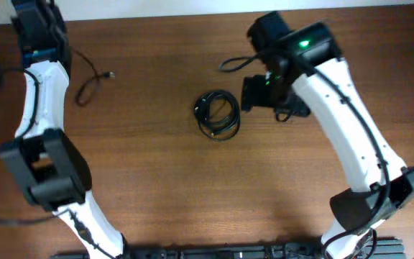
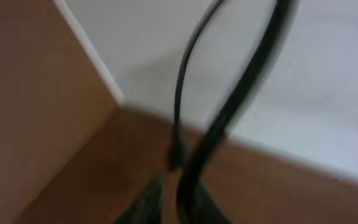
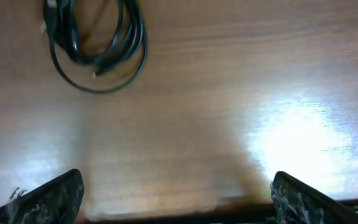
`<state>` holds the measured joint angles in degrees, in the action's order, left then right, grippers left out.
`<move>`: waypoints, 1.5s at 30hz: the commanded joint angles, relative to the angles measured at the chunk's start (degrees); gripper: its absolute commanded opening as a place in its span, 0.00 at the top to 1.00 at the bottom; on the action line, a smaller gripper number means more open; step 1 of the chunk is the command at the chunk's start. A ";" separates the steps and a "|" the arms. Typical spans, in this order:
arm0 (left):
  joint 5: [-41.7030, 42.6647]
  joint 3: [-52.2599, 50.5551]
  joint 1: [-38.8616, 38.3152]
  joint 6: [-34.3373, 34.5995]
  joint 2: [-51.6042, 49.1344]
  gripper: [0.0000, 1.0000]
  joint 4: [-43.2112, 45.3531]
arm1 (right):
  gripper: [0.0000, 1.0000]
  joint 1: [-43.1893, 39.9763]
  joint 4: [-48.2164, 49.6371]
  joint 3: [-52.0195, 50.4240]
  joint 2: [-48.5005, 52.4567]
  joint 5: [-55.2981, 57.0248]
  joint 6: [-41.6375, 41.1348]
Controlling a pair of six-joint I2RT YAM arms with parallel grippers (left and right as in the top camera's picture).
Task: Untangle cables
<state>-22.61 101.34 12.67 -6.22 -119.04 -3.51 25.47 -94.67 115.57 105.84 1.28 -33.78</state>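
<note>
A coil of thin black cables lies at the table's middle and shows at the top left of the right wrist view. A separate thin cable with a small plug lies at the left and runs up toward my left arm. My left gripper is at the far left corner; the view is blurred, and its fingers look closed on a thin cable. My right gripper is wide open and empty, just right of the coil.
The black cable held in the left gripper crosses the left wrist view. Another black cord loops beside the right arm's wrist. The table's far edge and a pale wall lie close behind the left gripper.
</note>
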 commanded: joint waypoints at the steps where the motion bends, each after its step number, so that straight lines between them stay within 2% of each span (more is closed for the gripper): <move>1: -2.64 0.20 3.43 -1.16 -5.35 0.18 -6.47 | 0.06 3.13 4.46 -5.81 0.39 0.74 0.55; 2: -1.75 0.20 3.41 -1.16 -5.33 0.07 -8.59 | 0.06 3.85 6.69 -8.09 0.39 0.42 0.52; 3: 1.64 0.20 3.34 -1.14 -5.14 0.01 -11.43 | 0.06 4.22 7.61 -9.88 0.39 0.04 0.50; 5: 15.91 0.20 3.34 -0.59 -4.81 0.01 -20.02 | 0.06 4.24 9.35 -12.70 0.39 -2.82 0.52; 7: 34.29 0.17 3.30 1.46 -4.81 0.01 -27.67 | 0.06 4.24 11.02 -14.80 0.39 -5.84 0.52; 8: 37.99 0.17 3.26 4.07 -4.81 0.01 -30.53 | 0.06 4.28 11.17 -14.91 0.39 -5.81 0.52; 9: 38.29 0.17 2.99 7.23 -4.81 0.01 -33.38 | 0.06 4.48 11.41 -14.91 0.39 -5.81 0.52; 12: 38.29 0.07 -0.87 7.78 -4.83 0.01 -40.30 | 0.06 5.16 12.72 -14.91 0.39 -5.84 0.52; 14: 38.07 0.07 -4.26 2.29 -4.83 0.01 -40.98 | 0.06 6.10 13.27 -14.91 0.39 -5.90 0.55; 19: 36.28 0.07 -6.78 -2.60 -8.11 0.02 -40.02 | 0.06 7.89 13.55 -14.91 0.39 -6.01 0.52; 20: 34.07 0.07 -6.78 -2.49 -8.90 0.05 -39.71 | 0.06 7.89 13.51 -14.91 0.39 -6.03 0.52; 21: 32.17 0.07 -6.75 -2.47 -9.44 0.13 -39.19 | 0.06 7.89 13.51 -14.91 0.39 -6.03 0.52; 22: 31.98 0.07 -6.62 -2.49 -9.92 0.27 -38.77 | 0.06 7.89 13.66 -14.91 0.39 -6.01 0.52; 24: 31.98 0.07 -6.67 -2.49 -11.13 0.39 -38.56 | 0.06 7.89 14.36 -14.91 0.39 -6.03 0.50; 25: 31.98 0.07 -6.67 -2.49 -11.87 0.51 -38.56 | 0.06 7.89 14.43 -14.91 0.39 -6.03 0.50; 26: 31.95 0.07 -6.60 -2.49 -12.33 0.73 -38.47 | 0.06 7.89 14.43 -14.91 0.39 -6.03 0.50; 28: 31.78 0.33 -6.51 -0.74 -12.31 0.95 -33.53 | 0.06 7.89 14.43 -14.91 0.39 -6.03 0.50; 29: 31.76 0.83 -6.49 2.32 -12.31 1.00 -31.41 | 0.06 7.89 14.38 -14.91 0.39 -6.05 0.50; 31: 30.05 3.48 -5.77 6.97 -12.31 1.00 -26.25 | 0.06 7.89 14.36 -14.91 0.39 -7.02 0.52; 32: 26.56 5.38 -5.27 9.16 -12.31 1.00 -24.92 | 0.06 7.89 14.36 -14.91 0.39 -7.10 0.52; 35: 18.47 11.65 -3.06 9.20 -12.31 1.00 -18.34 | 0.06 7.89 14.21 -14.91 0.39 -7.08 0.52; 37: 18.18 12.39 -2.47 7.13 -12.31 1.00 -13.33 | 0.06 7.89 14.12 -14.91 0.39 -7.10 0.52; 39: 12.76 12.39 -2.47 1.25 -13.16 0.96 -10.99 | 0.06 7.89 14.12 -14.91 0.39 -7.10 0.52; 40: 10.69 12.39 -2.47 -2.03 -14.21 0.77 -11.06 | 0.06 7.89 14.16 -14.91 0.39 -7.08 0.52; 41: 10.75 12.39 -2.40 -3.72 -15.15 0.52 -12.46 | 0.06 7.89 14.19 -14.91 0.39 -7.08 0.52; 42: 10.78 12.39 -2.36 -3.93 -15.89 0.18 -14.19 | 0.06 7.89 14.16 -14.91 0.39 -7.08 0.52; 43: 10.78 12.39 -2.38 -3.93 -16.00 0.01 -15.50 | 0.06 7.89 14.14 -14.91 0.39 -7.10 0.50; 45: 10.78 12.39 -2.38 -3.96 -15.19 0.01 -16.92 | 0.06 7.89 14.01 -14.91 0.39 -7.15 0.52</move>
<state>-11.00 113.14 10.15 -8.84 -134.72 -19.64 32.84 -80.53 101.01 106.37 -5.69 -33.36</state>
